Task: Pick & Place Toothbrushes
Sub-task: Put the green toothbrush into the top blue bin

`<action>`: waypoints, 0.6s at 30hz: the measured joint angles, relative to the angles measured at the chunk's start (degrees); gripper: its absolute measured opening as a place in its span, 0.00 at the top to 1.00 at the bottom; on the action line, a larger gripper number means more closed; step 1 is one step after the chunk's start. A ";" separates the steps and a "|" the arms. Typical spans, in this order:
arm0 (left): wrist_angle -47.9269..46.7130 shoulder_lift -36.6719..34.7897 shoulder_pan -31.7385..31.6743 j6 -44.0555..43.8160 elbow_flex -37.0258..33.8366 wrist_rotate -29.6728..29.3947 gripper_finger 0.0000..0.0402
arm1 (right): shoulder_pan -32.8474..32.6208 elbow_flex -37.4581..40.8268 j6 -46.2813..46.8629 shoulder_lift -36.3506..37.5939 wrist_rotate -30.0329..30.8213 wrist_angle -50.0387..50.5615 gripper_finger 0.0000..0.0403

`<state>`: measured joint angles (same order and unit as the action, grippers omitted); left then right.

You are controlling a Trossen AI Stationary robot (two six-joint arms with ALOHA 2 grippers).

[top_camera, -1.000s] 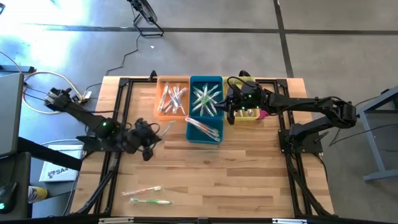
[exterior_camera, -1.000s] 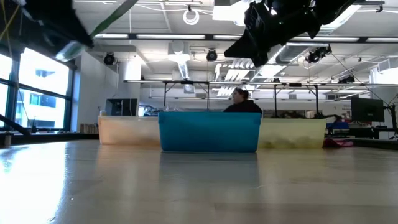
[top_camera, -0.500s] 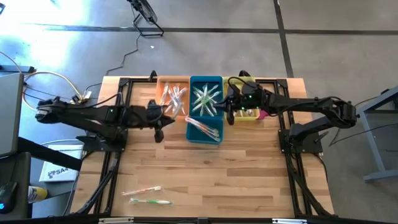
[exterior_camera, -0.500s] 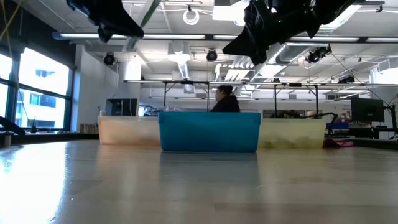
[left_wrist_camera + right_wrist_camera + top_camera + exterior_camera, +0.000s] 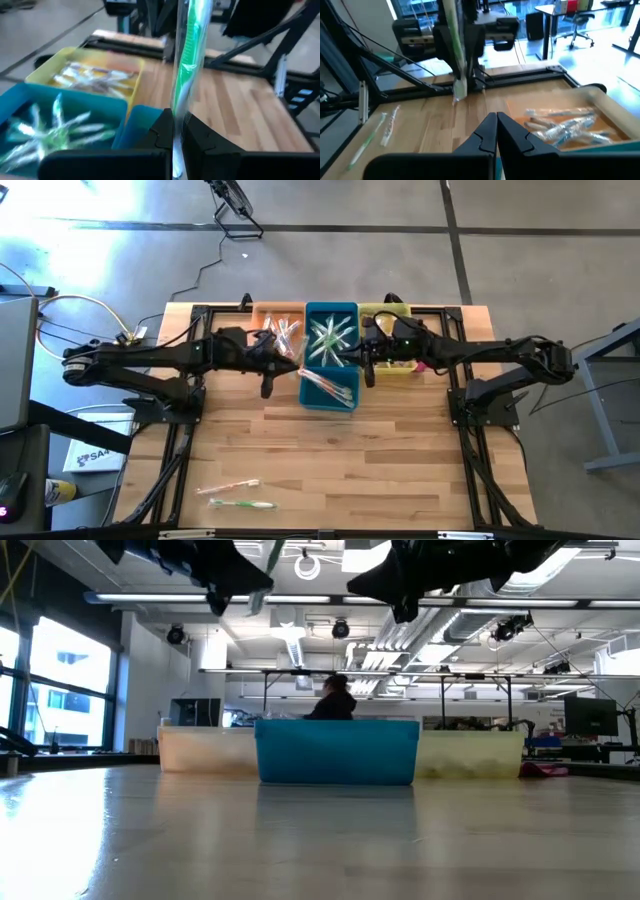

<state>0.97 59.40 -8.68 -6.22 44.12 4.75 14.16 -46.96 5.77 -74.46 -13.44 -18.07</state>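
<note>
High view: I have the left tool (image 5: 266, 370) out over the near edge of the orange bin (image 5: 262, 352), at about nine o'clock from the blue bin (image 5: 345, 395) in the middle of the bench (image 5: 350, 470). Its fingers are clamped on a green-handled toothbrush in a clear wrapper (image 5: 189, 60), which in the left wrist view stands up from between the two fingers. In the low view the same wrapped brush (image 5: 270, 562) hangs well above the bench beside that tool (image 5: 235, 585).

My right tool (image 5: 366, 366) sits over the blue bin's three-o'clock edge, by the yellow bin (image 5: 385, 312); its fingers are pressed together with nothing between them, as the right wrist view shows (image 5: 496, 131).

Wrapped toothbrushes fill all three bins: pale ones in orange (image 5: 283, 338), green-and-white ones in blue (image 5: 330, 340). Two more (image 5: 235, 493) lie loose near the bench's six-o'clock edge, well apart from both tools. A person (image 5: 335, 700) shows behind the bins in the low view.
</note>
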 joint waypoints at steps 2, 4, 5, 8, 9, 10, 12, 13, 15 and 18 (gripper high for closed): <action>2.80 1.33 -1.41 0.00 0.00 3.02 0.98 | -0.35 0.00 -0.01 0.00 0.41 -1.08 0.99; 6.02 2.67 -2.75 0.01 0.00 6.04 0.98 | -0.88 0.00 0.00 0.00 2.21 -2.00 0.99; 7.37 3.28 -3.33 -0.01 0.00 7.51 0.98 | -1.23 0.00 -0.01 0.00 3.58 -2.55 0.99; 11.52 5.52 -4.33 -0.01 0.00 10.17 0.98 | -2.58 0.00 -0.01 -0.50 7.53 -4.91 0.99; 12.31 6.23 -4.61 0.00 0.00 10.52 0.98 | -3.04 0.00 -0.02 -0.94 8.20 -6.43 0.99; 13.08 6.79 -4.81 0.00 0.00 10.65 0.98 | -3.40 -0.02 -0.03 -1.33 8.76 -7.50 0.99; 13.44 7.89 -4.93 0.00 0.00 10.82 0.98 | -4.21 -0.02 -0.53 -2.95 8.79 -9.90 0.99; 13.50 8.48 -4.93 0.00 0.00 10.80 0.98 | -4.56 -0.02 -1.31 -3.70 8.63 -10.98 0.99; 13.03 9.37 -4.95 -0.01 -0.11 10.78 0.98 | -5.17 0.00 -2.19 -5.24 8.65 -12.43 0.97; 13.43 10.12 -4.93 0.00 -0.09 10.80 0.98 | -5.95 0.00 -2.35 -7.01 8.51 -15.24 0.89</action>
<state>14.40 69.52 -13.61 -6.22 44.03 15.55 8.21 -46.96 3.42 -81.47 -4.93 -33.31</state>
